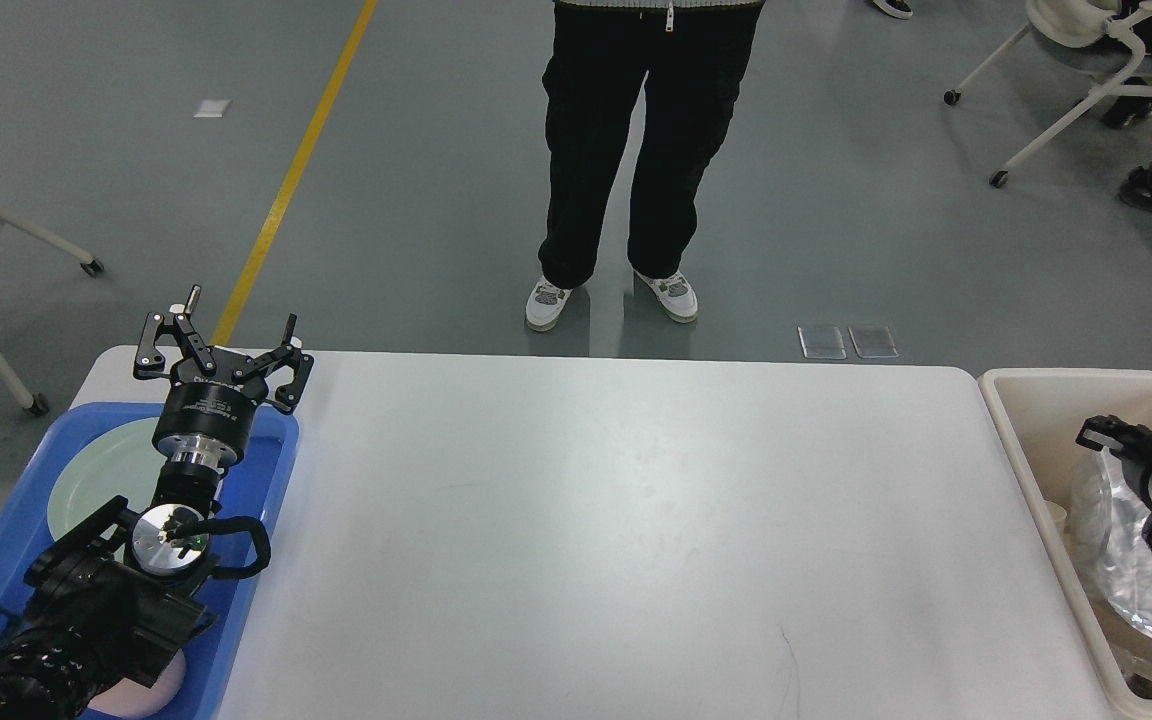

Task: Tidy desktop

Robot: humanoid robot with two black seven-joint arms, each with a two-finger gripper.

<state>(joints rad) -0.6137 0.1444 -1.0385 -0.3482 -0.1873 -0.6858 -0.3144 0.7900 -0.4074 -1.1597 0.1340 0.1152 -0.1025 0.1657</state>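
The desktop [616, 520] is a wide white tabletop, bare across its middle. My left gripper [221, 345] is open, with nothing between its fingers. It stands over the far edge of a blue tray [281, 470] at the table's left end. My right gripper [1101, 435] hangs inside the cream bin [1086, 377] off the table's right end, and its fingers look open. A crumpled silver foil bag [1126, 570] lies in the bin just below and behind that gripper, partly hidden by my wrist.
The blue tray holds a pale green plate [86, 480] and a pink item [161, 690] near my left arm. A person [636, 150] stands close to the table's far edge. Wheeled chairs [1066, 80] stand at the far right and far left.
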